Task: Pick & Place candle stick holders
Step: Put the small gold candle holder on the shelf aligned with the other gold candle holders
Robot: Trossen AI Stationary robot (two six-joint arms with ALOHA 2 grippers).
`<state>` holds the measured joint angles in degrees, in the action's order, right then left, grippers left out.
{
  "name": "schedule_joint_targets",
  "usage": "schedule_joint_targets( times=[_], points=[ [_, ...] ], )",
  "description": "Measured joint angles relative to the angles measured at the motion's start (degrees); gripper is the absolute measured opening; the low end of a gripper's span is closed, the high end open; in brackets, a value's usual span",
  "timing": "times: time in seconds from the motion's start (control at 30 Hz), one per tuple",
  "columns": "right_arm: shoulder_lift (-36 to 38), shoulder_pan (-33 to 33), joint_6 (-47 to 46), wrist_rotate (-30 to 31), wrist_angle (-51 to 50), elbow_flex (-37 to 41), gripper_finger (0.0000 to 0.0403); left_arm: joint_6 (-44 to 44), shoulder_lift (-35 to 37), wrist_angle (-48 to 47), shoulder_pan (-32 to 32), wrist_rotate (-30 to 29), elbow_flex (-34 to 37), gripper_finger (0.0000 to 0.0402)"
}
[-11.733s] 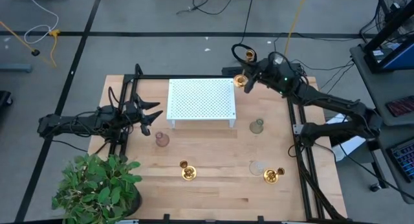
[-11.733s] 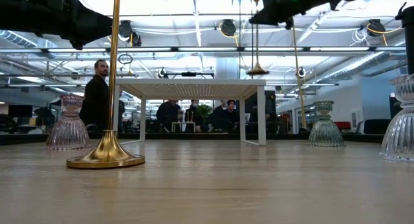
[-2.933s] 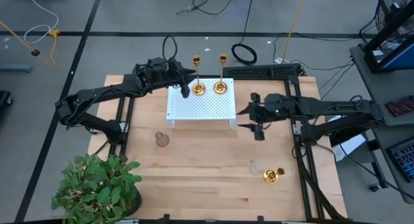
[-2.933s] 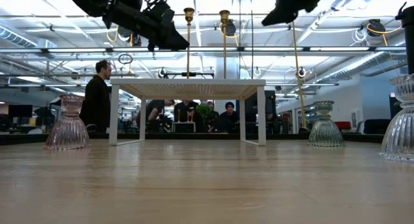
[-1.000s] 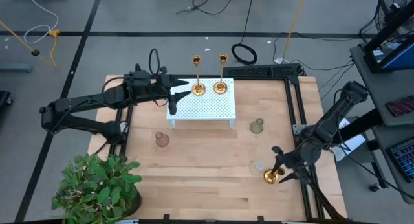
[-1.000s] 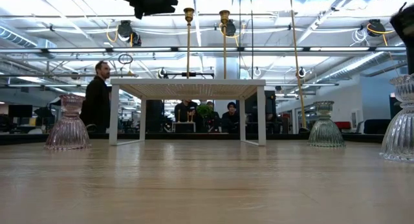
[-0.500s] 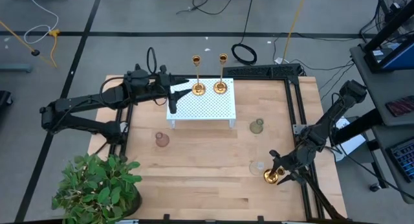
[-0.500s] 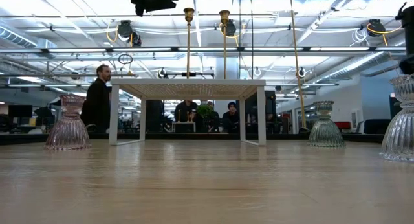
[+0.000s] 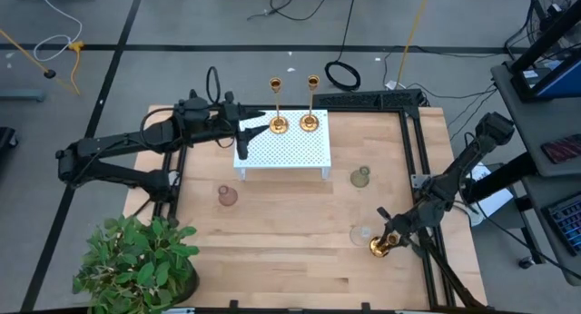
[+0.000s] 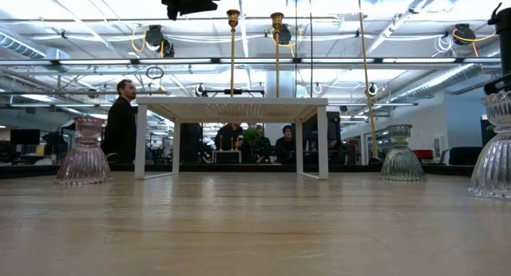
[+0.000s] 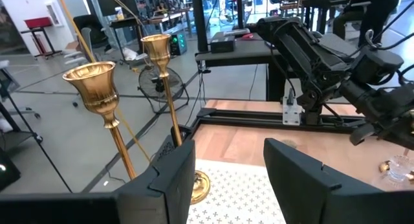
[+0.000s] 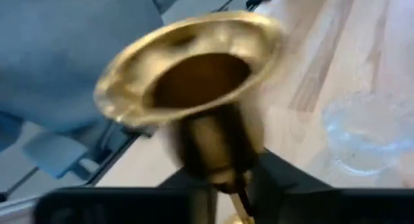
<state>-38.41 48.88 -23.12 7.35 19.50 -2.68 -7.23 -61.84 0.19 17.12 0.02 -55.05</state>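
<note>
Two gold candle stick holders (image 9: 279, 123) (image 9: 310, 122) stand upright by their round bases on the white perforated stand (image 9: 283, 151). A third gold holder (image 9: 379, 249) stands on the table at the near right, and my right gripper (image 9: 388, 234) is shut on it. My left gripper (image 9: 259, 130) is open and empty over the stand's far left corner, beside the two holders (image 11: 103, 94). The pink glass holder (image 9: 226, 196), the greenish one (image 9: 361, 177) and the clear one (image 9: 361, 233) rest on the table by their wide bases. My right gripper has the gold holder's thin stem just under its cup (image 12: 213, 159) between its two fingers. The fingers come slanting from the table's right and lie across the stem. The holder stands upright with its round base (image 9: 378, 250) on the table.
A leafy potted plant (image 9: 136, 260) stands at the near left corner. Dark metal frame rails (image 9: 422, 214) run along the table's left and right sides. People show in the room beyond the table (image 10: 120, 116).
My right gripper has edged toward the gold holder at the near right and its fingers have come in around the stem. The holder stays standing on the table.
</note>
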Motion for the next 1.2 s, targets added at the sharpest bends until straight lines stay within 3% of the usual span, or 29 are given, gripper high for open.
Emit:
schedule_joint_targets(
  times=[0.1, 0.43, 0.77, 0.97, 1.2],
  points=[
    [0.0, 0.0, -0.2, -0.4, 0.9, 0.1, 0.0008, 0.0, 0.0, -0.1, 0.0, 0.1, 0.0, 0.0191],
    [0.1, 0.0, 3.4, 1.8, 12.6, -0.4, 0.0004, 0.0, 0.0, 0.0, -0.4, 0.1, 0.0, 0.0191],
    [0.0, -1.0, 15.1, 3.6, 12.7, -8.1, 0.0002, -1.7, 0.0, 0.0, -3.3, 0.1, 0.0, 0.0191],
    [0.1, -6.3, 21.9, 5.5, 7.6, -14.4, 0.0002, -1.9, 0.0, 0.0, -5.3, 0.1, 0.0, 0.0191],
    [-0.5, -18.2, 28.3, 9.1, 2.8, -22.6, 0.0001, -1.7, 0.0, 0.0, -7.6, 0.1, 0.0, 0.0191]
  ],
)
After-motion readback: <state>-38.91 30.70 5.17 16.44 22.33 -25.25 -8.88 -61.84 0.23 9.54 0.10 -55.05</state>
